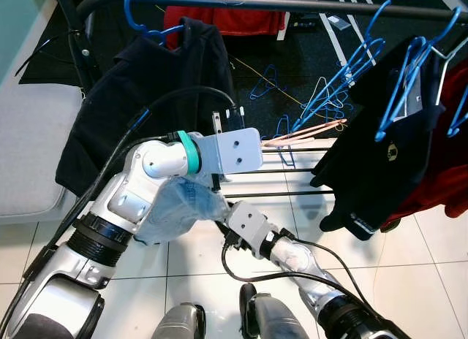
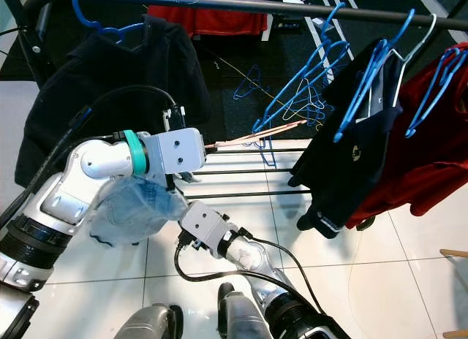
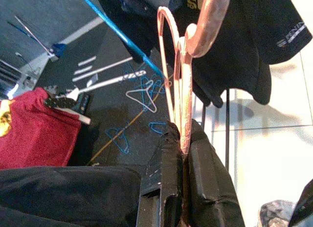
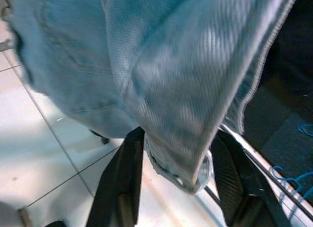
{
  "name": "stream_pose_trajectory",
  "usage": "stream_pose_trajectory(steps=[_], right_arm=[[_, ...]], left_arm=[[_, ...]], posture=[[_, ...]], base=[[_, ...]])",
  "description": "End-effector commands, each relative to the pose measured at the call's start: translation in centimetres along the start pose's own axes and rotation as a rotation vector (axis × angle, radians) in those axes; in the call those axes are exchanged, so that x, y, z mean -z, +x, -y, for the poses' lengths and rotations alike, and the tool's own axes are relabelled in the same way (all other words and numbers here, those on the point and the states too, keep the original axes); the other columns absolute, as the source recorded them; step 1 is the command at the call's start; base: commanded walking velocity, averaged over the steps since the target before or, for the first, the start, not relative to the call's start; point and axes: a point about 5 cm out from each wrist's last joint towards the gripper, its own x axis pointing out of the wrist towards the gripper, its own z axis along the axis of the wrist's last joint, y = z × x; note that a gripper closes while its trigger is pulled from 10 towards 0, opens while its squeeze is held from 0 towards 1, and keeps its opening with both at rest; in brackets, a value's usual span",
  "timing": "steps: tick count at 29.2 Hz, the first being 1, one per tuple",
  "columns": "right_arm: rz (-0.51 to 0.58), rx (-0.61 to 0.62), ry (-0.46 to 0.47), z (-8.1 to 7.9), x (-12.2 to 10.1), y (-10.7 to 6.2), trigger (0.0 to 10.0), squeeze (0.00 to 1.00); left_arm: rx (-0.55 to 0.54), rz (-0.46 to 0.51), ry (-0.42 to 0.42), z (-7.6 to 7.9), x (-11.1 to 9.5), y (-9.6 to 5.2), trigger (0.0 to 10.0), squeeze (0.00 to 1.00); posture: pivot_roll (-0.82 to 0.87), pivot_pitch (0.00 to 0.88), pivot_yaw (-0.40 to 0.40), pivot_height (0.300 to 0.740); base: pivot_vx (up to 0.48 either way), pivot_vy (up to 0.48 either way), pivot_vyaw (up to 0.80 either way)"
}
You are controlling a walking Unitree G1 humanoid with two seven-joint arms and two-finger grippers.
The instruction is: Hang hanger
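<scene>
My left gripper [image 3: 182,134] is shut on a thin pink hanger [image 1: 303,134], which it holds level out toward the black clothes rail [image 1: 292,3]. The hanger's hook [image 3: 205,21] curves up ahead of the fingers, close to a dark garment. A light blue garment [image 1: 179,207] hangs beneath my left forearm. Below it, my right gripper [image 4: 177,136] stands open. The garment's hem [image 4: 186,173] droops between its two black fingers [image 4: 122,183] without being clamped.
On the rail hang a black garment on a blue hanger [image 1: 146,98] at the left, and several blue hangers [image 1: 344,76], a dark garment [image 1: 380,156] and a red one [image 1: 446,164] at the right. Loose blue hangers [image 1: 267,83] lie on the dark floor. The rack's lower bars [image 1: 292,171] cross the white tiles.
</scene>
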Motion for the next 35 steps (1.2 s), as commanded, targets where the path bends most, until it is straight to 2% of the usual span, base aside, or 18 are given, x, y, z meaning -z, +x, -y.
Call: stream_pose_trajectory(steps=[1, 3, 6, 12, 13, 17, 24, 25, 26, 27, 29, 35], right_arm=[[-0.014, 0.027, 0.024, -0.1, 0.8, -0.6, 10.0, 1.0], [-0.012, 0.037, 0.035, 0.0, 0.9, -0.8, 10.0, 1.0], [-0.019, 0.007, 0.078, -0.4, 1.7, -1.8, 10.0, 1.0], [-0.026, -0.041, 0.103, -0.9, 2.4, -3.5, 10.0, 1.0], [-0.029, -0.048, 0.097, -0.9, 2.6, -4.1, 10.0, 0.0], [-0.051, -0.059, 0.087, -0.9, 3.3, -5.0, 10.0, 0.0], [-0.056, -0.06, 0.085, -0.9, 3.4, -5.1, 10.0, 0.0], [-0.055, -0.075, 0.088, -1.3, 3.3, -4.1, 10.0, 0.0], [-0.055, -0.075, 0.088, -1.3, 3.3, -4.1, 10.0, 0.0], [-0.053, -0.09, 0.091, -1.6, 3.1, -3.4, 10.0, 0.0], [-0.064, -0.133, 0.061, -2.2, 2.9, -2.2, 10.0, 0.0], [-0.094, -0.18, -0.031, -2.0, 2.8, -1.4, 10.0, 0.0]], left_arm=[[0.0, 0.034, 0.025, -0.3, -0.8, -0.1, 10.0, 0.0], [0.0, 0.034, 0.024, -0.3, -0.8, -0.1, 10.0, 0.0], [0.002, 0.032, 0.021, -0.2, -0.7, -0.1, 10.0, 0.0], [0.002, 0.028, 0.016, -0.1, -0.6, -0.1, 10.0, 0.0], [0.002, 0.025, 0.013, 0.0, -0.5, -0.1, 10.0, 0.0], [0.001, 0.025, 0.008, 0.1, -0.5, -0.1, 10.0, 0.0], [0.001, 0.026, 0.008, 0.1, -0.5, -0.1, 10.0, 0.0], [-0.002, 0.031, 0.012, -0.2, -0.7, -0.1, 10.0, 0.0], [-0.002, 0.031, 0.012, -0.2, -0.7, -0.1, 10.0, 0.0], [-0.004, 0.035, 0.015, -0.4, -0.8, -0.2, 10.0, 0.0], [-0.007, 0.043, 0.02, -0.6, -1.1, -0.2, 10.0, 0.0], [-0.008, 0.053, 0.02, -0.7, -1.3, -0.2, 10.0, 0.0]], posture=[[-0.01, 0.13, 0.049, 0.74], [-0.01, 0.13, 0.049, 0.74], [-0.01, 0.132, 0.045, 0.74], [-0.02, 0.134, 0.04, 0.74], [-0.02, 0.136, 0.039, 0.74], [-0.02, 0.137, 0.038, 0.74], [-0.02, 0.137, 0.038, 0.74], [-0.01, 0.133, 0.049, 0.74], [-0.01, 0.133, 0.049, 0.74], [-0.01, 0.133, 0.049, 0.74], [-0.01, 0.132, 0.05, 0.74], [-0.01, 0.132, 0.049, 0.74]], base=[[0.0, 0.0, 0.0], [0.0, 0.0, 0.0], [0.0, 0.0, 0.0], [0.0, 0.0, 0.0], [0.0, 0.0, 0.0], [0.0, 0.0, 0.0], [0.0, 0.0, 0.0], [0.0, 0.0, 0.0], [0.0, 0.0, 0.0], [0.0, 0.0, 0.0], [0.0, 0.0, 0.0], [0.0, 0.0, 0.0]])
